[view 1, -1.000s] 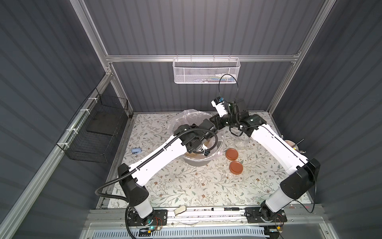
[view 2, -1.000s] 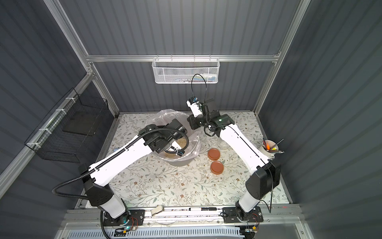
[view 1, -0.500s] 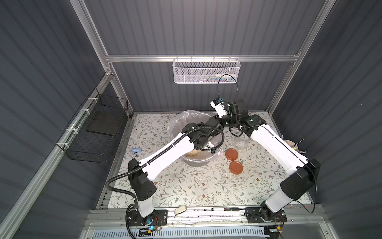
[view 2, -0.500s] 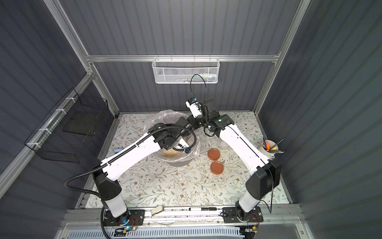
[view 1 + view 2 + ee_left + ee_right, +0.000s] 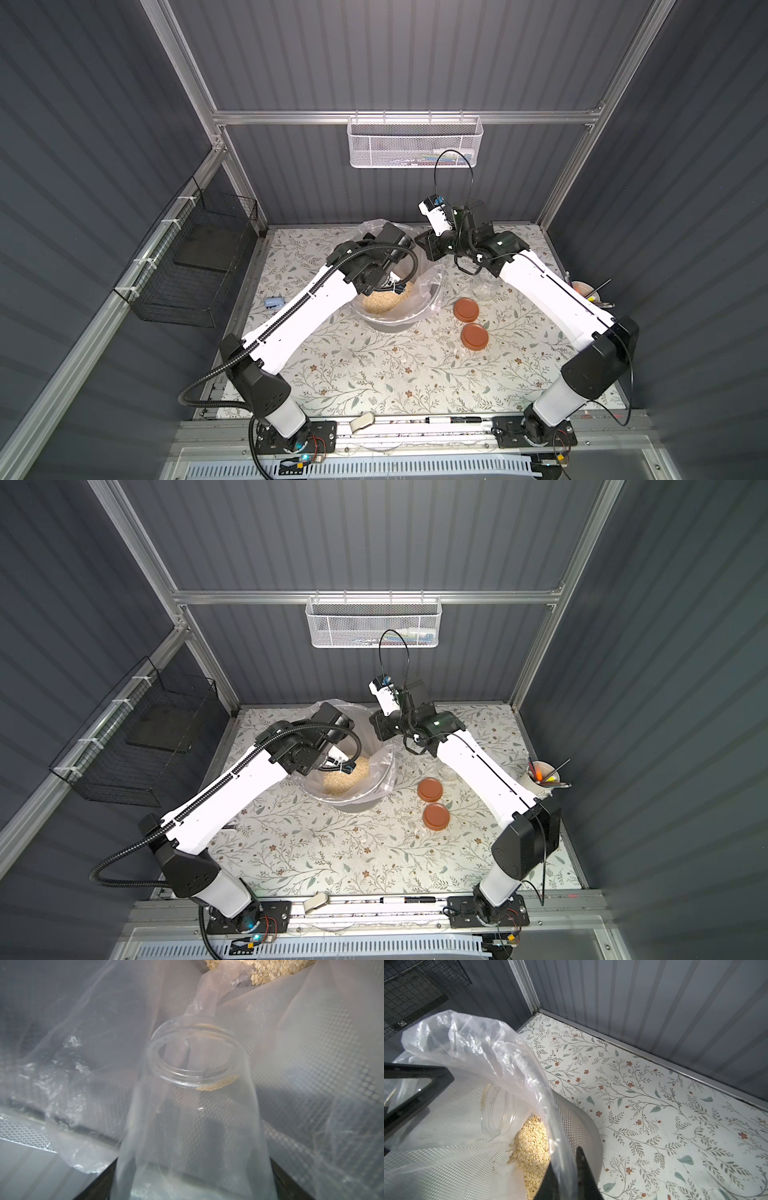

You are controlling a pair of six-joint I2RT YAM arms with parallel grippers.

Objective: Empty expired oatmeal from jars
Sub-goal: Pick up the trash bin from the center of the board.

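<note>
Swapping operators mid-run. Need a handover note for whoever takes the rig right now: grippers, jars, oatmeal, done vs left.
Left gripper: shut on the held jar, tipped inside the bin. Only a few flakes cling at its neck.
Right gripper: shut on the bin liner, holding its edge.
Oatmeal: piled at the bottom of the liner.
Second jar: upright on the table, lid off, looks empty.
Lids: both on the table.
Done: both jars look emptied.
Left, probably: shake out the last flakes, set the jar down, release the liner.
</note>
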